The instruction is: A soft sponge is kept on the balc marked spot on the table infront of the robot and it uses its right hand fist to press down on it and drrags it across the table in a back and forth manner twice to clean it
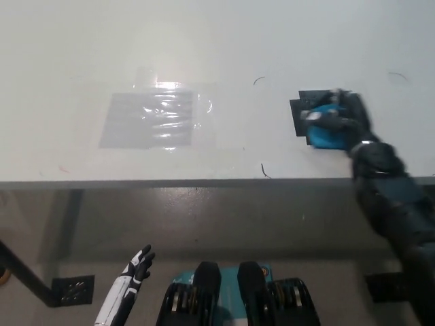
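Fisted right robot hand (338, 117) atop blue sponge (324, 134) over black mark (303, 106), white table (217, 54); left robot hand (137, 266) open below.

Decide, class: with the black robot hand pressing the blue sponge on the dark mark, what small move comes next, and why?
Probably drag left again. The right robot hand presses the sponge over the black mark, the starting spot, while the shiny patch lies well to the left. The left robot hand rests below the table.
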Tool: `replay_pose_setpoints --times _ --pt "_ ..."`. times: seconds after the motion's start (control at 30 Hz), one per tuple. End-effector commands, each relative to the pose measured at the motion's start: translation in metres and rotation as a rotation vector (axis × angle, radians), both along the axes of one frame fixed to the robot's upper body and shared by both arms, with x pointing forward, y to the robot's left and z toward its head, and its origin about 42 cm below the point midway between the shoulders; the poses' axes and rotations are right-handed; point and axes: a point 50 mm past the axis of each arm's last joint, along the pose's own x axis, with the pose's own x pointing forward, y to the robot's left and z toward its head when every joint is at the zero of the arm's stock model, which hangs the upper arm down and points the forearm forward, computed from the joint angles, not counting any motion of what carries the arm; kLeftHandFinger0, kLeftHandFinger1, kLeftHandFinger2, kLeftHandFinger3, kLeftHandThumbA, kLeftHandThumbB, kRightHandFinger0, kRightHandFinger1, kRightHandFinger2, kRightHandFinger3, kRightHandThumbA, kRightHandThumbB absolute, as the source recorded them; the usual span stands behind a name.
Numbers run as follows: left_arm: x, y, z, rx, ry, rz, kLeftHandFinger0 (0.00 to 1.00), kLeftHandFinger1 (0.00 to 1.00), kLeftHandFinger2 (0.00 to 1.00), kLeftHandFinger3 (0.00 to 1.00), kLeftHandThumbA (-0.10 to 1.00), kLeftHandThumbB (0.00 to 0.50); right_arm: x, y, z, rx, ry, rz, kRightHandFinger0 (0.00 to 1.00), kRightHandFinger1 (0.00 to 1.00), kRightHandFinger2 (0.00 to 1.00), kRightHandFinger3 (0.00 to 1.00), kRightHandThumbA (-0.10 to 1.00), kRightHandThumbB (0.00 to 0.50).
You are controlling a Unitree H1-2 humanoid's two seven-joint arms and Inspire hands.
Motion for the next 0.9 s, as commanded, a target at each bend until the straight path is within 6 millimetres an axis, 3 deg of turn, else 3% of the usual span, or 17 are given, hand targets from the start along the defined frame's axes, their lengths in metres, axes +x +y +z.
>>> replay_pose_setpoints --times 0.0,0.03,0.1,0.2,0.27,0.33,0.4,0.47,0.57,0.63,0.67,0.77,0.87 --pt "0.001 -0.001 0.009 -0.015 -0.042 -0.007 1.00 1.00 1.00 1.00 1.00 0.104 -0.025 -0.077 -0.029 0.045 0.095 -0.138 0.00 0.05 0.42 0.33 1.00 0.138" --pt "0.002 -0.001 0.009 -0.011 -0.043 -0.008 1.00 1.00 1.00 1.00 1.00 0.102 -0.030 -0.090 -0.031 0.031 0.098 -0.156 0.00 0.05 0.42 0.34 1.00 0.108" --pt "0.002 -0.001 0.008 -0.012 -0.044 -0.011 1.00 1.00 1.00 1.00 1.00 0.097 -0.040 -0.115 -0.037 0.012 0.107 -0.201 0.00 0.03 0.39 0.33 1.00 0.107" --pt "0.006 0.004 0.009 0.015 -0.042 -0.015 1.00 1.00 1.00 1.00 1.00 0.116 -0.057 -0.150 -0.044 0.045 0.114 -0.277 0.00 0.05 0.44 0.40 1.00 0.056" --pt "0.006 0.005 0.009 0.016 -0.042 -0.013 1.00 1.00 1.00 1.00 1.00 0.109 -0.060 -0.157 -0.045 0.057 0.114 -0.294 0.00 0.09 0.39 0.44 1.00 0.073" --pt "0.008 0.006 0.010 0.011 -0.049 -0.007 1.00 1.00 1.00 1.00 1.00 0.106 -0.069 -0.177 -0.044 0.057 0.107 -0.338 0.00 0.09 0.41 0.46 1.00 0.066" --pt "0.008 0.006 0.010 0.006 -0.045 -0.008 1.00 1.00 1.00 1.00 1.00 0.093 -0.072 -0.184 -0.043 0.004 0.105 -0.346 0.00 0.13 0.46 0.48 1.00 0.072" --pt "0.008 0.005 0.009 0.007 -0.044 -0.013 1.00 1.00 1.00 1.00 1.00 0.086 -0.072 -0.187 -0.041 -0.009 0.109 -0.353 0.00 0.13 0.47 0.51 1.00 0.075" --pt "0.008 0.005 0.008 0.019 -0.047 -0.016 1.00 1.00 1.00 1.00 1.00 0.082 -0.069 -0.182 -0.040 0.044 0.088 -0.333 0.00 0.09 0.44 0.45 1.00 0.061" --pt "0.007 0.005 0.008 0.018 -0.045 -0.016 1.00 1.00 1.00 1.00 1.00 0.085 -0.066 -0.176 -0.041 0.057 0.092 -0.325 0.00 0.08 0.43 0.44 1.00 0.100" --pt "0.008 0.005 0.008 0.015 -0.042 -0.017 1.00 1.00 1.00 1.00 1.00 0.084 -0.062 -0.168 -0.039 0.065 0.094 -0.321 0.00 0.07 0.42 0.44 1.00 0.118" --pt "0.009 0.004 0.009 0.017 -0.043 -0.017 1.00 1.00 1.00 1.00 1.00 0.086 -0.052 -0.151 -0.036 0.065 0.085 -0.281 0.00 0.04 0.44 0.43 1.00 0.082" --pt "0.009 0.003 0.011 0.017 -0.042 -0.017 1.00 1.00 1.00 1.00 1.00 0.098 -0.038 -0.122 -0.029 0.076 0.069 -0.237 0.00 0.07 0.46 0.43 1.00 0.102"
